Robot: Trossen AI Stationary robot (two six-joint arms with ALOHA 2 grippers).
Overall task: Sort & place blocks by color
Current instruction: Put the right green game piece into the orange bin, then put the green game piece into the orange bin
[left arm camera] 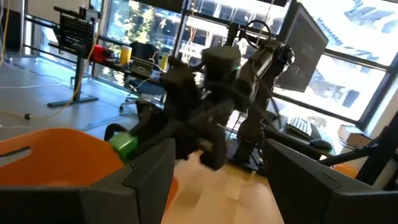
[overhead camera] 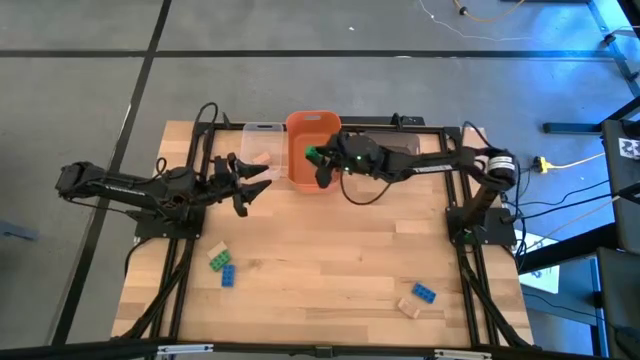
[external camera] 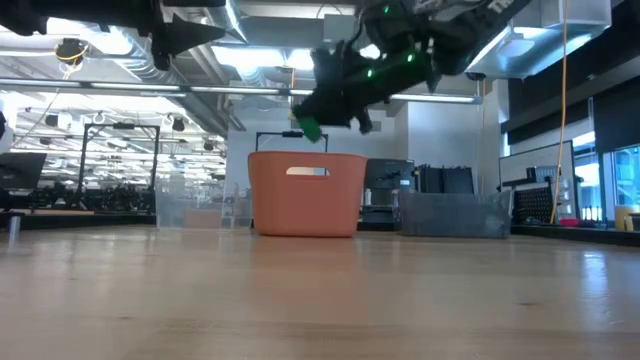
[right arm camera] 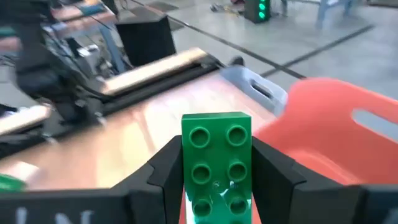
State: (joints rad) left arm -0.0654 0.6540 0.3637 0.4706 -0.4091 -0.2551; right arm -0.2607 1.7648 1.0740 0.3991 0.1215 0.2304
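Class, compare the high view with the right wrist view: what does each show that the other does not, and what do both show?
Only the high view shows these loose blocks: blue front left, blue and tan front right. Only the right wrist view shows the studs on the green block clamped in the right end effector. Both show that block, the orange bin and the left arm.

Green studded brick (right arm camera: 216, 163), orange bin (overhead camera: 312, 150) — clear bin (overhead camera: 259, 145), blue bricks (overhead camera: 424, 292)
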